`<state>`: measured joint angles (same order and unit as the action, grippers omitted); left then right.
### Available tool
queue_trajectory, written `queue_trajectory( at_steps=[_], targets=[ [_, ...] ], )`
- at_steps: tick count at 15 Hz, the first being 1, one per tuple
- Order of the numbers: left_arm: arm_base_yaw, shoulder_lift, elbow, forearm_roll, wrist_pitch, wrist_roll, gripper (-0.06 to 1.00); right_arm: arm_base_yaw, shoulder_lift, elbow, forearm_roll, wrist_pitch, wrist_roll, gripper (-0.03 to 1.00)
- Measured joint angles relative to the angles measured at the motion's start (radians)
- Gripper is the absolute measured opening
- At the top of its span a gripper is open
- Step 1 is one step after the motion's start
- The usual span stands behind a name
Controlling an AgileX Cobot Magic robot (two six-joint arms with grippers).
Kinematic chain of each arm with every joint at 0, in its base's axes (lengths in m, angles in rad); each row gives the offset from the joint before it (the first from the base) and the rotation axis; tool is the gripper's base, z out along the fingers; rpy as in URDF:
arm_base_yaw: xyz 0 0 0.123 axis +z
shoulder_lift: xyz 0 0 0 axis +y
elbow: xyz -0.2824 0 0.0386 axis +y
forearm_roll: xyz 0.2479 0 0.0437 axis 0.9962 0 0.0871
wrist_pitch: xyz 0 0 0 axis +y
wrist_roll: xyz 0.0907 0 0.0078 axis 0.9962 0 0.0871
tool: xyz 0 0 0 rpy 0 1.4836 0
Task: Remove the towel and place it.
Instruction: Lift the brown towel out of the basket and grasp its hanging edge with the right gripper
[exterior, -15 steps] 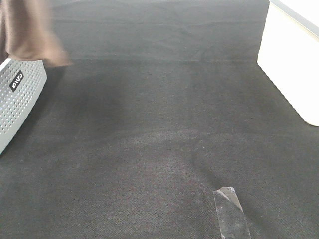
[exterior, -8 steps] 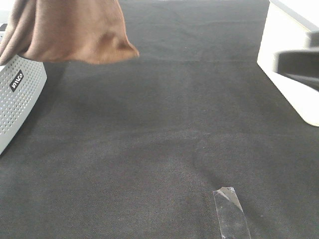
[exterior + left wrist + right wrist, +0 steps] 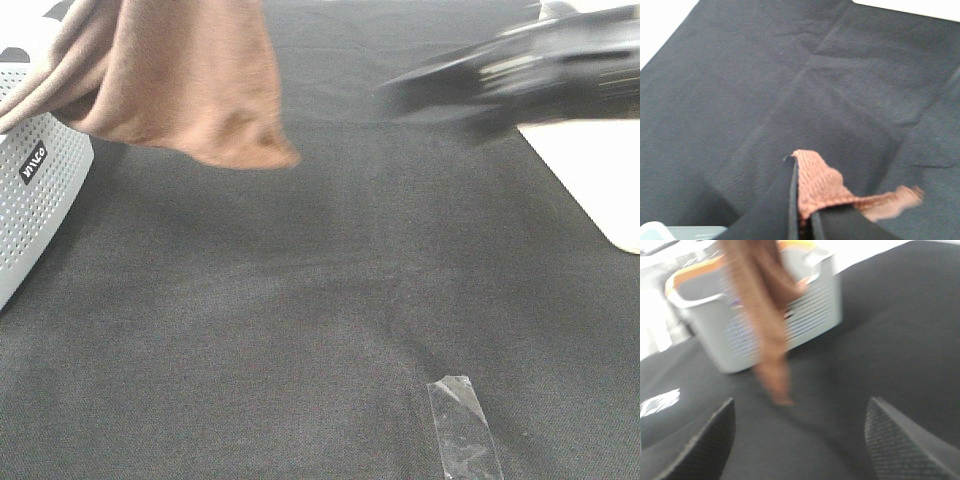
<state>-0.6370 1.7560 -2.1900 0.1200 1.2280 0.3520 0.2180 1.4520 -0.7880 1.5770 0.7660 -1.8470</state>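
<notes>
I have the rust-brown microfibre towel hanging in the air from my left gripper, beside the pale perforated plastic basket.

On my left wrist view the black jaws are pinched tight on a stitched edge of the towel, with the flat black fabric table cover below. From high up, the cloth hangs in folds across the view of the basket, and its lowest tip is clear of the cover. My right gripper has its jaws spread wide with nothing between them, facing the towel and the orange-rimmed basket; its arm shows as a dark blur in the high view. A strip of clear tape lies on the cover, well apart from the towel.
</notes>
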Motion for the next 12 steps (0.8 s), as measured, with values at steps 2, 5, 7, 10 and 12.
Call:
queue_trajectory(
  at_steps=[2, 5, 7, 10, 12],
  targets=[
    [0.000, 0.007, 0.000, -0.043, -0.034, -0.017, 0.00, 0.127, 0.051, -0.054, 0.007, -0.088, 0.000, 0.67],
    [0.000, 0.022, 0.000, -0.110, -0.048, -0.023, 0.00, 0.188, 0.122, -0.123, 0.044, -0.168, -0.026, 0.67],
    [0.000, 0.027, 0.000, -0.114, -0.054, -0.023, 0.00, 0.193, 0.165, -0.166, 0.052, -0.148, -0.026, 0.67],
    [0.000, 0.032, 0.000, -0.120, -0.075, -0.024, 0.00, 0.193, 0.176, -0.184, 0.054, -0.116, -0.026, 0.59],
    [0.000, 0.032, 0.000, -0.146, -0.102, -0.024, 0.00, 0.193, 0.209, -0.186, 0.054, -0.117, -0.026, 0.39]
  ],
)
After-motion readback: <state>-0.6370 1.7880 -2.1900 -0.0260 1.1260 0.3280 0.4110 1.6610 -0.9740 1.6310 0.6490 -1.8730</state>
